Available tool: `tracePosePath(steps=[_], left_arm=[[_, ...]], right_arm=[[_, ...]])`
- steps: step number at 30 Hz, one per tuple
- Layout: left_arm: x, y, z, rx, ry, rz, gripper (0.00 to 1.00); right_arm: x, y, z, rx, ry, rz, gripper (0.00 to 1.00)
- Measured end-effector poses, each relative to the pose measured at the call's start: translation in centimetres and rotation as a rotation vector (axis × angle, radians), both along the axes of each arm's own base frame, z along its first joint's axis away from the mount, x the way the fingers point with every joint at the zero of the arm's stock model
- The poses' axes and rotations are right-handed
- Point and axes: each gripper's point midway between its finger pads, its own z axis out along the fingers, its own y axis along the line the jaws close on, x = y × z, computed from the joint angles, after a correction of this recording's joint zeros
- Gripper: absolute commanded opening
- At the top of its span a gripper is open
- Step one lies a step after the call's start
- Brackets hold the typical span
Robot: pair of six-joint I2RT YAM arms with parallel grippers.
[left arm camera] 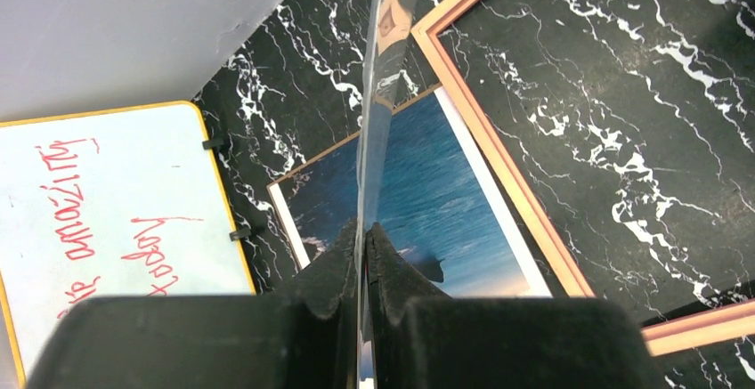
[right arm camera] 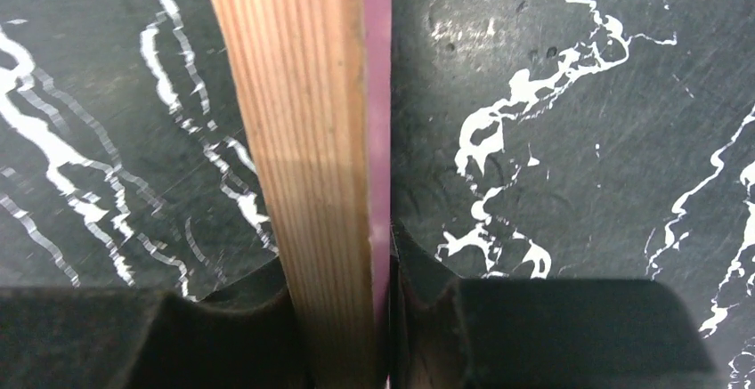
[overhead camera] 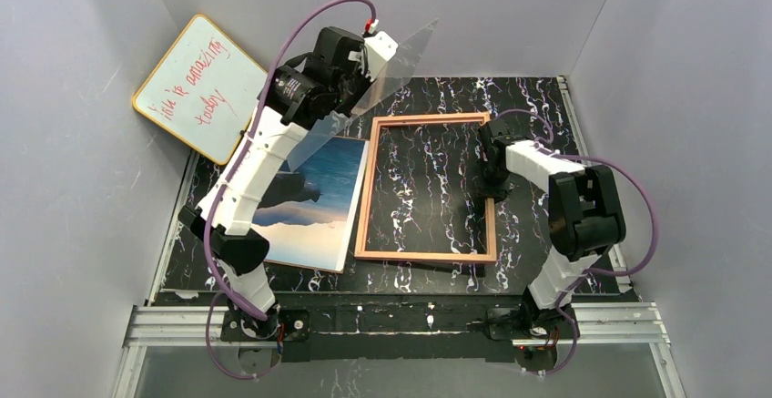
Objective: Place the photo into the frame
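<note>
The frame [overhead camera: 364, 199] lies on the black marbled mat with its right side slightly raised, wood-coloured side up, with nothing inside it. My right gripper [overhead camera: 492, 182] is shut on its right bar; the right wrist view shows the jaws [right arm camera: 338, 255] clamped on the wood and pink edge of the frame [right arm camera: 303, 95]. The photo [overhead camera: 314, 188] lies face up left of the frame on a brown backing board [overhead camera: 305, 264]. My left gripper [overhead camera: 366, 72] is shut on the clear pane [overhead camera: 405, 52], held tilted in the air above the photo. In the left wrist view the left gripper [left arm camera: 365, 230] grips the pane [left arm camera: 378, 95] edge-on above the photo [left arm camera: 445, 202].
A yellow-edged whiteboard [overhead camera: 200, 88] with red writing leans against the back left wall; it also shows in the left wrist view [left arm camera: 107, 211]. Grey walls close in the mat on three sides. A metal rail [overhead camera: 401, 321] runs along the near edge.
</note>
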Motion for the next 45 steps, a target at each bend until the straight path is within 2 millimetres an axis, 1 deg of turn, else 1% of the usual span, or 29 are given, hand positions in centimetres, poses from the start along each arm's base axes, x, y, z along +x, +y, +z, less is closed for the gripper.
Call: tracePosePath(steps=[1, 3, 4, 5, 6, 8, 10, 14, 16, 18, 21, 23, 24, 26, 28, 30, 32, 34, 35, 38, 41, 43, 45], left_arm=[[-0.1, 0.1, -0.2, 0.004, 0.006, 0.000, 0.00], [-0.3, 0.2, -0.8, 0.014, 0.021, 0.000, 0.00], [-0.4, 0.2, -1.2, 0.019, 0.029, -0.001, 0.00], [-0.5, 0.3, -1.5, 0.023, 0.039, 0.000, 0.00], [-0.6, 0.3, -1.9, 0.027, 0.047, 0.000, 0.00], [-0.7, 0.3, -2.5, 0.034, 0.062, 0.002, 0.00], [-0.7, 0.3, -3.0, 0.039, 0.074, 0.003, 0.00], [-0.8, 0.3, -3.6, 0.037, 0.091, 0.011, 0.00], [-0.8, 0.3, -3.6, 0.029, 0.095, 0.017, 0.00], [-0.9, 0.2, -3.8, 0.021, 0.098, 0.024, 0.00], [-0.9, -0.3, -4.6, 0.019, 0.106, 0.035, 0.00], [-1.2, -1.0, -6.0, 0.042, 0.120, 0.032, 0.00], [-1.5, -1.5, -6.9, 0.066, 0.127, 0.027, 0.00], [-2.3, -2.6, -8.7, 0.130, 0.123, 0.010, 0.00], [-3.3, -4.4, -10.3, 0.225, 0.081, -0.030, 0.00], [-4.3, -6.1, -10.9, 0.288, 0.029, -0.070, 0.00], [-5.2, -7.9, -10.9, 0.314, -0.023, -0.108, 0.00], [-6.1, -9.5, -11.0, 0.317, -0.060, -0.134, 0.00], [-6.5, -10.0, -11.4, 0.317, -0.063, -0.146, 0.00], [-7.6, -10.5, -13.5, 0.321, -0.027, -0.166, 0.02], [-8.5, -10.8, -15.8, 0.307, 0.049, -0.172, 0.05], [-9.0, -11.1, -17.2, 0.299, 0.096, -0.173, 0.08], [-9.6, -11.6, -18.6, 0.280, 0.150, -0.173, 0.12]], right_arm=[[0.0, -0.2, -0.5, -0.012, 0.009, -0.001, 0.37], [-0.1, -0.4, -1.4, -0.031, 0.032, -0.008, 0.44], [0.0, -0.5, -1.3, -0.033, 0.030, -0.010, 0.52], [0.1, -0.6, -1.3, -0.040, 0.026, -0.014, 0.65], [0.1, -0.6, -1.3, -0.041, 0.024, -0.021, 0.68], [0.2, -0.7, -1.2, -0.046, 0.018, -0.036, 0.80], [0.3, -0.8, -1.2, -0.047, 0.013, -0.050, 0.89], [0.3, -0.7, -0.6, -0.040, 0.003, -0.085, 0.94], [0.6, -0.5, 0.4, -0.027, -0.013, -0.101, 0.95], [1.4, 0.2, 2.4, 0.024, -0.066, -0.121, 0.98], [2.6, 1.7, 7.0, 0.154, -0.186, -0.149, 0.99], [3.1, 3.2, 10.7, 0.280, -0.282, -0.164, 0.99], [3.3, 4.2, 13.0, 0.365, -0.339, -0.167, 0.99], [3.4, 5.8, 16.2, 0.489, -0.412, -0.162, 0.99], [3.2, 7.1, 18.5, 0.601, -0.456, -0.152, 0.99], [3.0, 8.3, 19.6, 0.688, -0.462, -0.143, 0.99], [2.8, 9.1, 19.6, 0.744, -0.442, -0.143, 0.99], [2.3, 9.6, 18.8, 0.778, -0.404, -0.156, 0.99], [2.0, 9.7, 18.3, 0.790, -0.384, -0.166, 0.99], [1.1, 10.0, 17.1, 0.825, -0.344, -0.207, 0.99], [-0.7, 9.7, 16.2, 0.860, -0.330, -0.262, 0.99], [-1.6, 9.5, 16.0, 0.883, -0.328, -0.295, 0.98], [-2.0, 9.0, 15.5, 0.886, -0.327, -0.346, 0.97]])
